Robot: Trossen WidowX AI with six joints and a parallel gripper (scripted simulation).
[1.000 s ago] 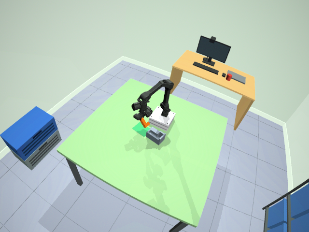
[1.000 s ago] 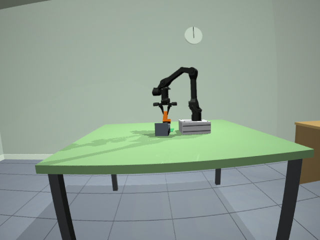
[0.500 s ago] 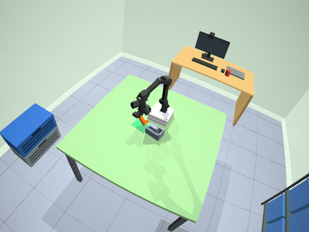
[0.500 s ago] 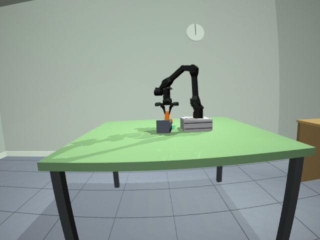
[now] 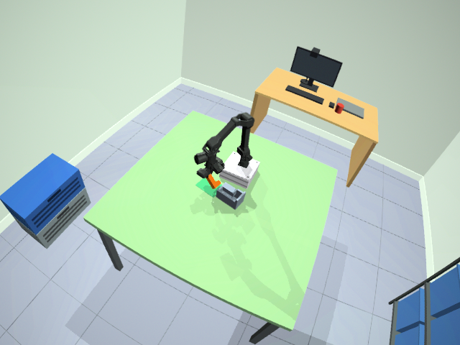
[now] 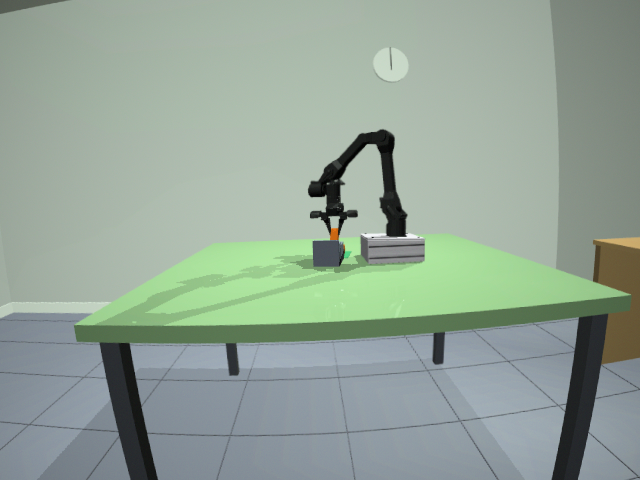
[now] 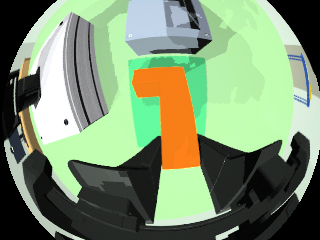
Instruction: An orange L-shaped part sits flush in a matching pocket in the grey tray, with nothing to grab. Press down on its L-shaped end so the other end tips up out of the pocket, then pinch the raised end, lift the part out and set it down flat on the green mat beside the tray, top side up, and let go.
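Note:
The orange L-shaped part (image 5: 213, 181) (image 6: 334, 234) (image 7: 177, 115) is out of the tray. My gripper (image 5: 209, 175) (image 6: 334, 231) (image 7: 177, 139) is shut on its straight end. The part slopes down from the fingers, with its L-shaped end lower and towards the tray. In the wrist view it lies across the green mat (image 5: 203, 184) (image 6: 347, 254) (image 7: 145, 120). Whether its low end touches the mat cannot be told. The grey tray (image 5: 230, 201) (image 6: 326, 253) (image 7: 167, 44) stands right beside the mat, partly hiding the part in the exterior view.
The pale box (image 5: 235, 177) (image 6: 392, 250) (image 7: 89, 75) under the arm's base stands close to the tray and the mat. All stand on the light green table (image 5: 167, 215) (image 6: 413, 289). A desk (image 5: 315, 111) with a monitor is farther off.

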